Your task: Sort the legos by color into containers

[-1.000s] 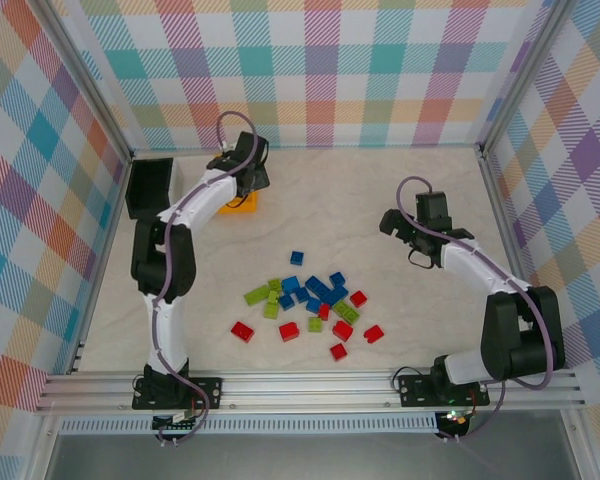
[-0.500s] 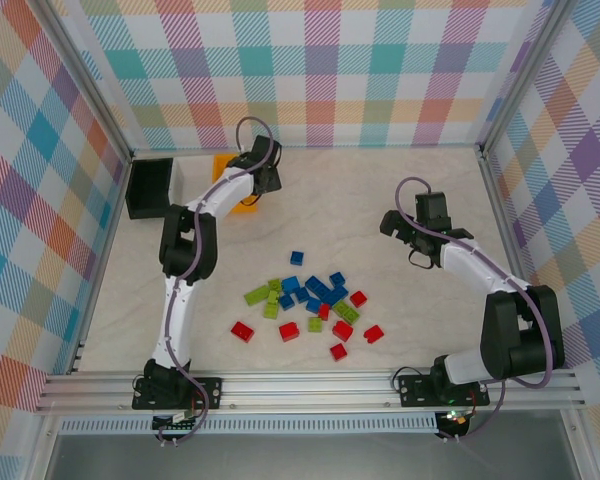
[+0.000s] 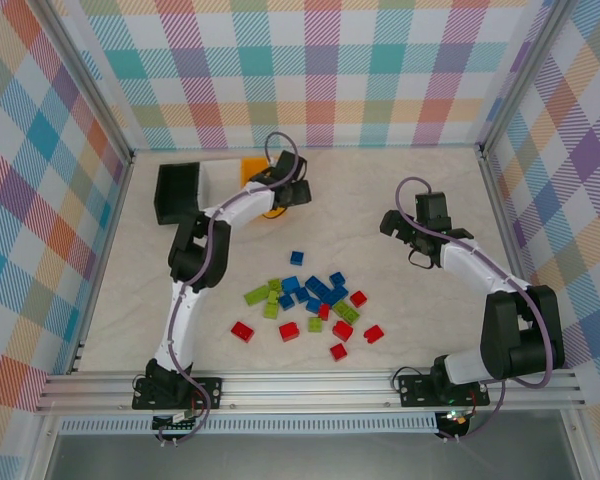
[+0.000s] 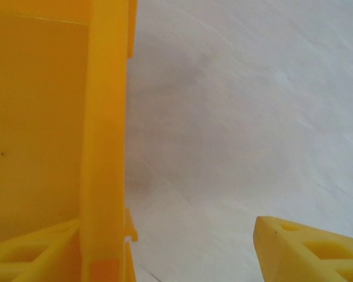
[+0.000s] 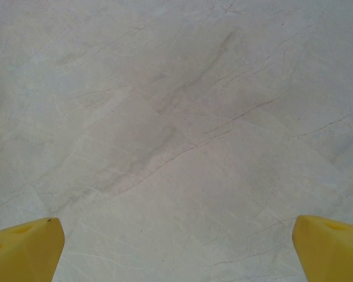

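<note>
Left wrist: left hand (image 4: pixel 165 238) spread astride orange-yellow bin (image 4: pixel 41 117) wall, right hand (image 5: pixel 177 232) spread wide.

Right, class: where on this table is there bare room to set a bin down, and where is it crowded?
Bare: the far stretch between left pincer and right pincer, behind the lone blue brick; and the left strip in front of the black bin. Crowded: the lego pile at centre, and the far-left corner by the orange-yellow bin.

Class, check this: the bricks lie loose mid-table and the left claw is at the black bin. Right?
No: the left claw is at the orange-yellow bin, as the left wrist view shows. The bricks do lie loose mid-table.
</note>
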